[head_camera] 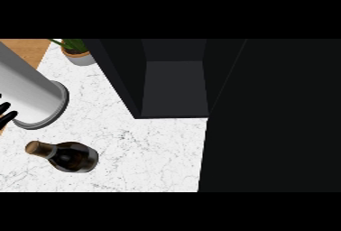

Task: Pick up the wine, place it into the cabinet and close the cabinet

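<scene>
The wine bottle is dark with a brown cork top and rests on the white marble counter at the lower left, with nothing touching it. The black cabinet stands open at the top centre, and its grey inside is bare. Its door is swung out and fills the right side of the view. A grey cylinder stands at the upper left. Only the fingers of my left hand show at the left edge, straight and spread, well above the bottle. My right hand does not show.
A small potted plant stands at the counter's back left, beside the cabinet. A strip of brown wood shows beyond the counter's left edge. Bare marble lies between the bottle and the cabinet's opening.
</scene>
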### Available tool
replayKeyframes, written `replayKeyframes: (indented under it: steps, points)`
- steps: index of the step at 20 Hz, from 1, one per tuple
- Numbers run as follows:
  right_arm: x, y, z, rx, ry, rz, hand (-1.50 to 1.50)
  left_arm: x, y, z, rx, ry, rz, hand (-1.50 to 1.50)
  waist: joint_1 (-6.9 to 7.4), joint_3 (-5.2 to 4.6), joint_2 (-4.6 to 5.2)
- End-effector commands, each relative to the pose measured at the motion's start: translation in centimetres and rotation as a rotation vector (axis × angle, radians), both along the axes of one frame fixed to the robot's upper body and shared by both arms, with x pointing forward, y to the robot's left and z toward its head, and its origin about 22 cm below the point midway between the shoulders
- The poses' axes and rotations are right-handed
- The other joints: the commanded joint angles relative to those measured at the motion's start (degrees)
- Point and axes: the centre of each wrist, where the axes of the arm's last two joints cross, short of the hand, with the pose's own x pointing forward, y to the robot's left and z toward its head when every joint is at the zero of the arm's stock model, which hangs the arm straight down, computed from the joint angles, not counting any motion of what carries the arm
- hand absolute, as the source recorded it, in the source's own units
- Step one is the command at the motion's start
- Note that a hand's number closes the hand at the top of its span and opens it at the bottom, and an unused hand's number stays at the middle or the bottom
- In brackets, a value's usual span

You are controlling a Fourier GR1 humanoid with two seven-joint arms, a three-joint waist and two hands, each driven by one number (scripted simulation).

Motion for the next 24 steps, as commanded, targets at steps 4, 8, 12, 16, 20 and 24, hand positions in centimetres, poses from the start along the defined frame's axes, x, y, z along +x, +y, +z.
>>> replayKeyframes:
  steps: [4,8,12,16,20,24]
  points:
    - [-5.3,-1.4,3.0,0.050,-0.069,0.019,-1.50,1.3,-1.1,-4.1,0.008,0.041,-0.022,-1.50,-0.70,0.03,-0.07]
    - [-4.7,-1.5,3.1,0.047,-0.089,0.014,-1.50,1.9,-0.7,-6.0,0.035,0.069,-0.036,-1.50,-0.34,0.01,0.05]
    - [-4.7,-1.9,3.5,0.033,-0.080,0.012,-1.50,2.8,0.9,-7.4,0.046,0.069,-0.013,-1.50,-0.40,0.02,0.12]
    - [-5.3,-1.6,3.6,0.024,-0.083,0.024,-1.50,3.6,0.4,-9.2,0.058,0.080,0.017,-1.50,-0.66,-0.02,0.00]
    - [-4.3,-1.5,3.0,0.024,-0.083,0.008,-1.50,4.5,2.5,-10.8,0.058,0.087,0.034,-1.50,-0.45,-0.01,0.16]
    - [-5.0,-1.6,3.5,0.019,-0.090,0.047,-1.50,5.3,0.9,-12.4,0.101,0.107,0.031,-1.50,-0.55,-0.03,0.10]
